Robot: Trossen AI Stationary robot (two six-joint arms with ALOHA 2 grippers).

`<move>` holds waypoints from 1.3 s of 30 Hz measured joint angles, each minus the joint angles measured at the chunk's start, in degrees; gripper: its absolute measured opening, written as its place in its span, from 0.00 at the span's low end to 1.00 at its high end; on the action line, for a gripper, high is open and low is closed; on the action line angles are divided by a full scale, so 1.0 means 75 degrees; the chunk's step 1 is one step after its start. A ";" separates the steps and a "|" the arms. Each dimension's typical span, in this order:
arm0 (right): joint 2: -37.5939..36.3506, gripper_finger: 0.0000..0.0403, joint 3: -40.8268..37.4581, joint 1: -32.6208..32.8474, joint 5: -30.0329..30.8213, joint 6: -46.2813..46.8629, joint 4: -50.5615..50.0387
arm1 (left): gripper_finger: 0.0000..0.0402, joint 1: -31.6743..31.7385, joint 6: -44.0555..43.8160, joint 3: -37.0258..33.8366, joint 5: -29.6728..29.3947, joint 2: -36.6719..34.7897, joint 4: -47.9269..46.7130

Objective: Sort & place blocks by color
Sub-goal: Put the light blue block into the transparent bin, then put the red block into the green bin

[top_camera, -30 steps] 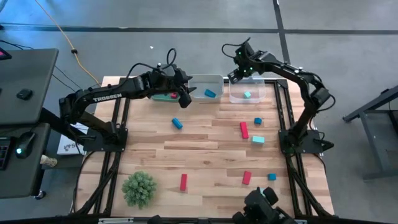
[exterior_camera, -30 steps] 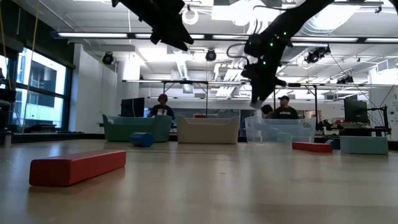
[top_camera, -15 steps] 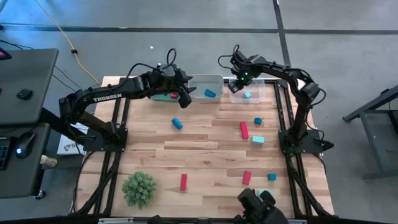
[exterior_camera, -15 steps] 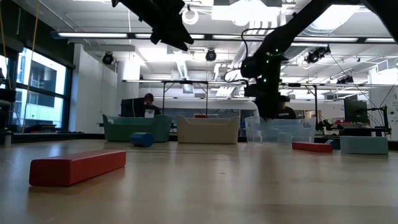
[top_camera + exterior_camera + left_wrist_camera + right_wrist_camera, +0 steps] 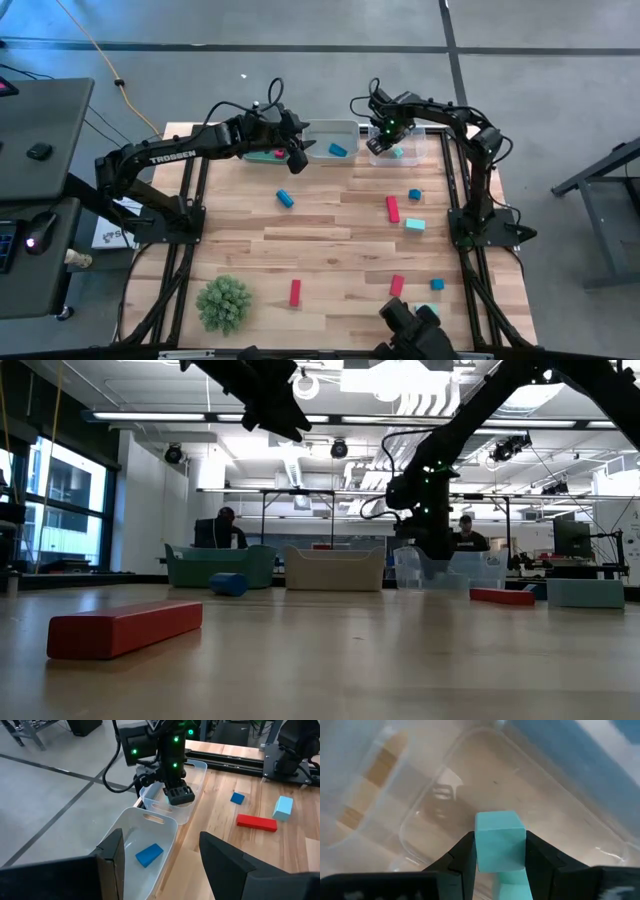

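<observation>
My right gripper reaches down into the clear bin at the table's far edge and is shut on a light teal cube. A second teal block shows in that bin. My left gripper hovers open above the grey bin, which holds a blue block. The green bin holds a red block. Red, blue and teal blocks lie flat on the table, among them a red bar, a teal block and a blue block. My right gripper pinches the teal cube by two opposite side faces, one finger on each side, coming from above and pointing down into the clear bin. The cube sits upright between the fingers; whether it touches the bin floor I cannot tell.
A green spiky ball sits near the table's near left corner. Red blocks and a blue cube lie toward the near edge. The three bins stand in a row along the far edge. People stand in the room beyond.
My right gripper has come down from above the far rim of the clear bin into the bin, shifting a little toward the near edge, with the teal cube still between its fingers. The left arm has kept still.
</observation>
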 joint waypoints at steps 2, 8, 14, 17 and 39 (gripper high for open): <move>0.0038 0.27 0.0000 -0.0022 0.0001 -0.0022 -0.0005 | 0.43 0.0000 0.0000 0.0003 0.0000 0.0000 -0.0002; 0.0041 0.28 0.0000 -0.0019 0.0035 -0.0043 0.0014 | 0.43 0.0000 0.0011 0.0003 0.0000 0.0000 -0.0009; 0.0047 0.42 0.0000 -0.0019 0.0019 -0.0113 -0.0041 | 0.43 0.0000 0.0017 0.0002 0.0000 0.0000 -0.0021; 0.0047 0.44 0.0011 -0.0019 0.0019 -0.0109 -0.0073 | 0.43 0.0000 -0.0143 0.0000 0.0000 0.0000 -0.0023; -0.0517 0.46 0.1843 0.0483 0.0186 0.0118 -0.2338 | 0.43 0.0000 -0.0654 0.0000 -0.0189 0.0000 -0.0055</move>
